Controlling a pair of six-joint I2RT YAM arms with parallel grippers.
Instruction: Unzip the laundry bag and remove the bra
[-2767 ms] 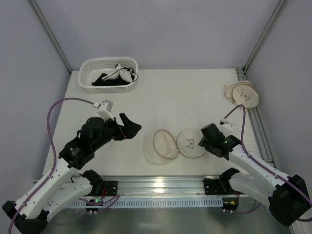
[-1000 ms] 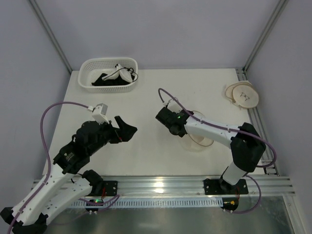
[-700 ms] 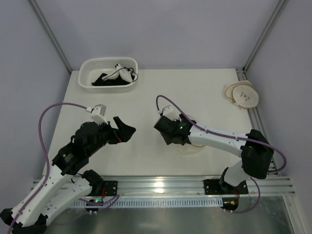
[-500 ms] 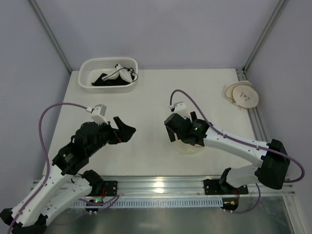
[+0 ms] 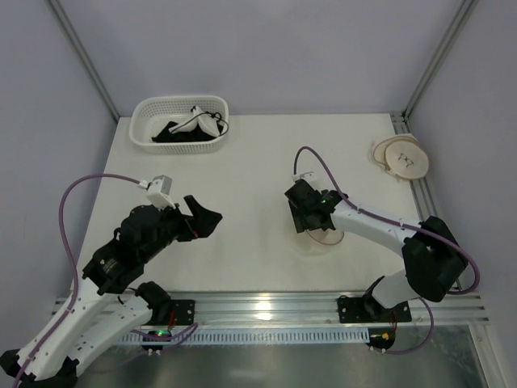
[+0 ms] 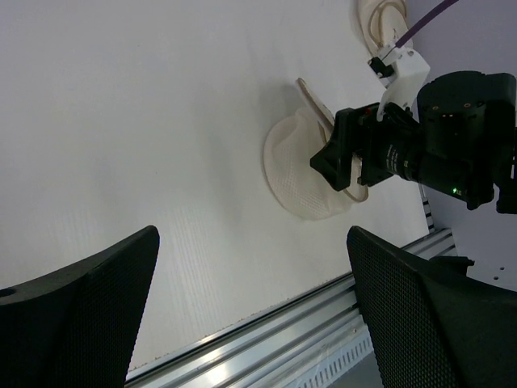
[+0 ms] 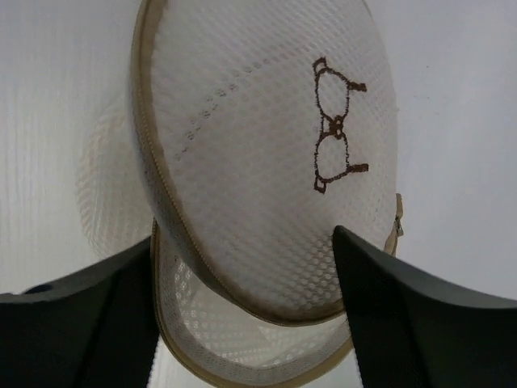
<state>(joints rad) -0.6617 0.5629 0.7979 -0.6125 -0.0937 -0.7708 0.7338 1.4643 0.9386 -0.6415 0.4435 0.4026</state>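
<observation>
Both gape wide: left claw (image 6: 252,242) and right claw (image 7: 242,238), which half-covers the laundry bag (image 7: 266,178) overhead.

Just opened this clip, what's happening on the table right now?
The right gripper hangs over the laundry bag mid-table, jaws open on either side of it. The bag is unzipped, its mesh lid lifted off the lower half, and nothing shows inside. The left gripper hovers off to the left, jaws open, holding nothing. A white bra lies on black cloth in the basket at the far left corner.
</observation>
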